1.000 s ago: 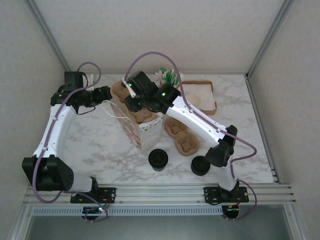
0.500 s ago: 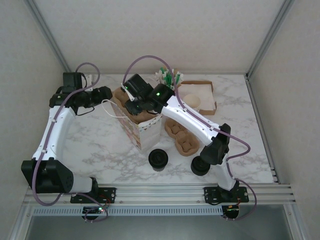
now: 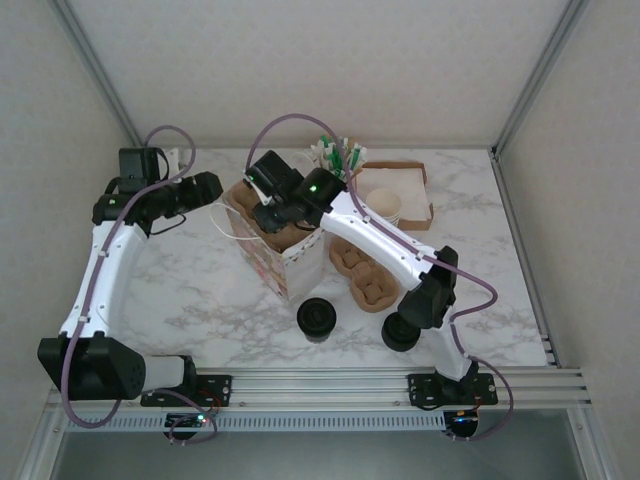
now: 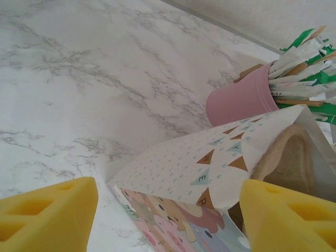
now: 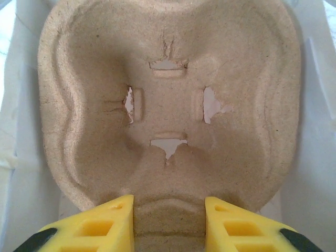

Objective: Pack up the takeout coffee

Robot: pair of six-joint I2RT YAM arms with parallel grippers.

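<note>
Top external: two lidded cups. The left takeout coffee (image 3: 318, 318) stands just in front of the white bag (image 3: 290, 268); the right takeout coffee (image 3: 400, 331) is beside the right arm's elbow. Both are near the front edge of the table (image 3: 190, 280). One pink cup (image 3: 335, 160) and one cardboard box (image 3: 415, 170) sit at the back. Bare marble lies left of the bag.

Left gripper (image 4: 168, 210): fingers wide apart, nothing between them. Right gripper (image 5: 169, 215): clamped on the rim of the pulp carrier (image 5: 168, 105) inside the bag.
</note>
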